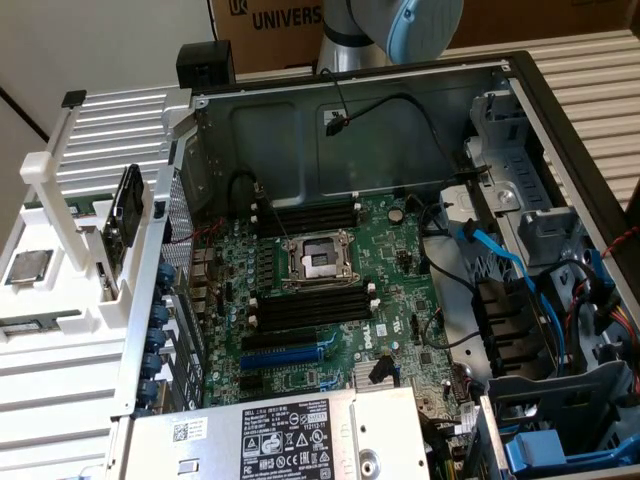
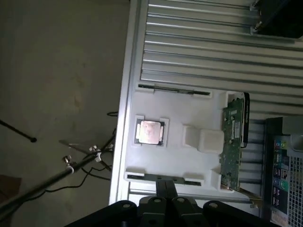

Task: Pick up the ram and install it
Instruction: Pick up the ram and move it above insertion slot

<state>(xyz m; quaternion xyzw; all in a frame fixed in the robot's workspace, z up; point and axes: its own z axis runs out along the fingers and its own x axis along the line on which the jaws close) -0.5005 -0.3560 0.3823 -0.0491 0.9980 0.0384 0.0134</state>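
In the wrist view my gripper point(image 2: 165, 184) is shut and holds nothing, high above a white fixture point(image 2: 199, 113). A thin ram stick point(image 2: 165, 178), seen edge-on, stands in the fixture's slot right by my fingertips. A second thin strip point(image 2: 174, 91) stands in the opposite slot. In the exterior view the fixture point(image 1: 70, 300) lies to the left of the open computer case, with the ram point(image 1: 35, 325) near its front. The motherboard point(image 1: 330, 300) shows long black memory slots point(image 1: 305, 305) beside the CPU socket point(image 1: 318, 260).
A square silver CPU chip point(image 2: 149, 131) rests in the fixture. A green card with a black edge point(image 2: 232, 146) stands upright at the fixture's case side. The case walls point(image 1: 560, 110), cables point(image 1: 500, 260) and power supply point(image 1: 300, 435) surround the board. The arm's body point(image 1: 370, 30) is behind the case.
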